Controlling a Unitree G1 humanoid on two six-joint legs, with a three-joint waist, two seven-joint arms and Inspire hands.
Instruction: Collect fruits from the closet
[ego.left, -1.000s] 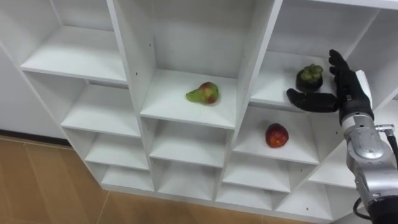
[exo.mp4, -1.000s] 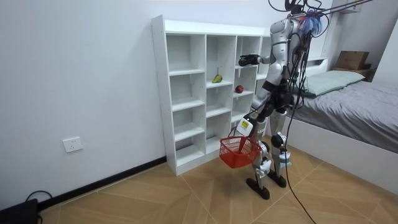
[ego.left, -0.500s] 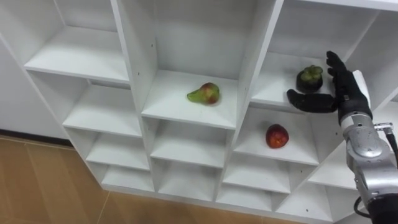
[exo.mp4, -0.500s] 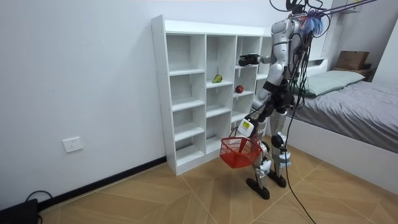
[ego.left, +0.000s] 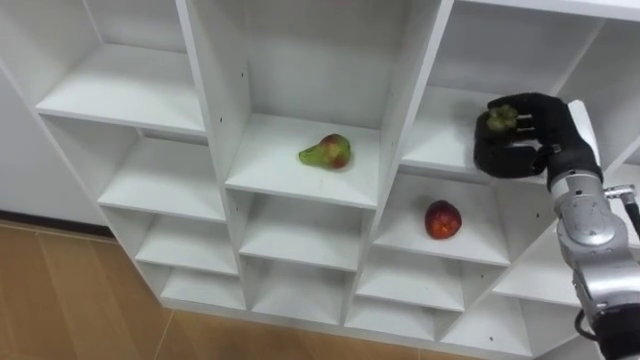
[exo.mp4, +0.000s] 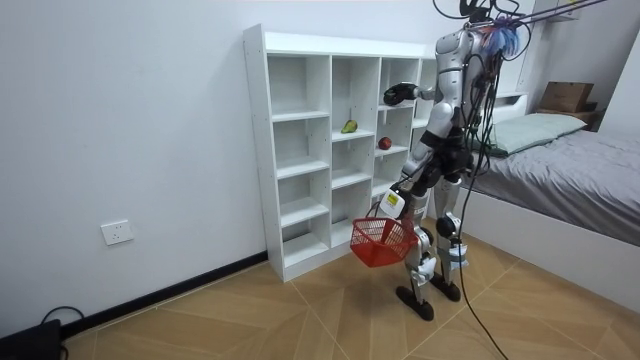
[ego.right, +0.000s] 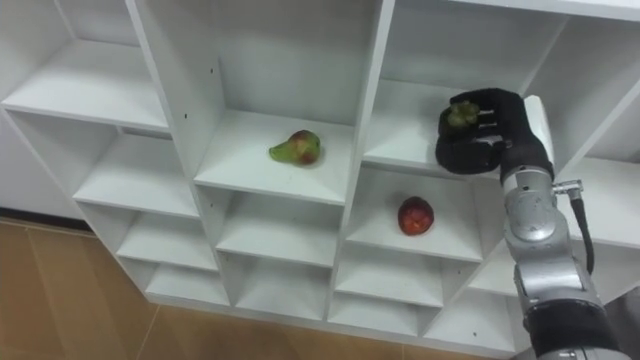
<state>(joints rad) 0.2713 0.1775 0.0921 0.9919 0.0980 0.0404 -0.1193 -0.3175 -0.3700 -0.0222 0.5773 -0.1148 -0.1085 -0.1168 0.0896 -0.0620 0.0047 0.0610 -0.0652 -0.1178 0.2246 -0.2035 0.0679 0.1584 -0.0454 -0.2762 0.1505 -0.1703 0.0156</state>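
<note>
Green-capped fruit (ego.left: 500, 117) in curled right hand (ego.left: 545, 135), left hand (exo.mp4: 392, 203) holding basket (exo.mp4: 378, 245)

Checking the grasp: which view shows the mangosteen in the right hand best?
The right eye view: the right hand is curled round the mangosteen, whose green top shows between the fingers. The left eye view shows much the same. In the room view the hand is at the closet, the fruit too small to tell.

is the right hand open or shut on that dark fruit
Shut on it: the right hand curls fingers and thumb round the dark fruit, only its green top showing.
</note>
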